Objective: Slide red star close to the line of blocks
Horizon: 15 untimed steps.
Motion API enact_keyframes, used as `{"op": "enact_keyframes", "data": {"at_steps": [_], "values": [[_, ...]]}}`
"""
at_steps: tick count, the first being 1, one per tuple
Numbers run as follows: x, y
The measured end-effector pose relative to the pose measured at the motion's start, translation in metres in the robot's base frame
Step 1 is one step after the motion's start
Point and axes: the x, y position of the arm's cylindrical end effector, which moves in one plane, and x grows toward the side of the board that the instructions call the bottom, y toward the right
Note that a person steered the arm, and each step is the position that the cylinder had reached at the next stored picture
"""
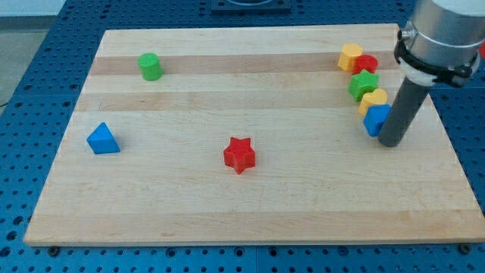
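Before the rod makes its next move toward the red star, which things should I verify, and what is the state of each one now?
1. Red star stands free, no block touching it: ok.
2. Red star already near the line of blocks at the view's right: not ok, it is far to their left.
3. My tip is on the star's far side for pushing it rightward: not ok, it sits right of the blue block ending the line.
4. Path from star to line is free: ok.
5. Tip clear of the blue block: cannot tell, they overlap in view.
6. Green cylinder and blue triangle are out of the way: ok.
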Motion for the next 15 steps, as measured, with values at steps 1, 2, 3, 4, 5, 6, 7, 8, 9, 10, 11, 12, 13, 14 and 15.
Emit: {"op": "enact_keyframes", "data": {"at_steps": [1, 2, 3, 4, 5, 6, 7, 8, 9, 10, 11, 12, 13, 14, 15], "values": [[-0.002, 0.000], [0.020, -0.001], [0.059, -0.038], [0.098, -0.097], [0.105, -0.181], [0.094, -0.274], [0.068, -0.306], [0.039, -0.268], [0.032, -0.172], [0.032, -0.075], [0.032, -0.070], [0.032, -0.113], [0.032, -0.104], [0.032, -0.059], [0.032, -0.027]]}}
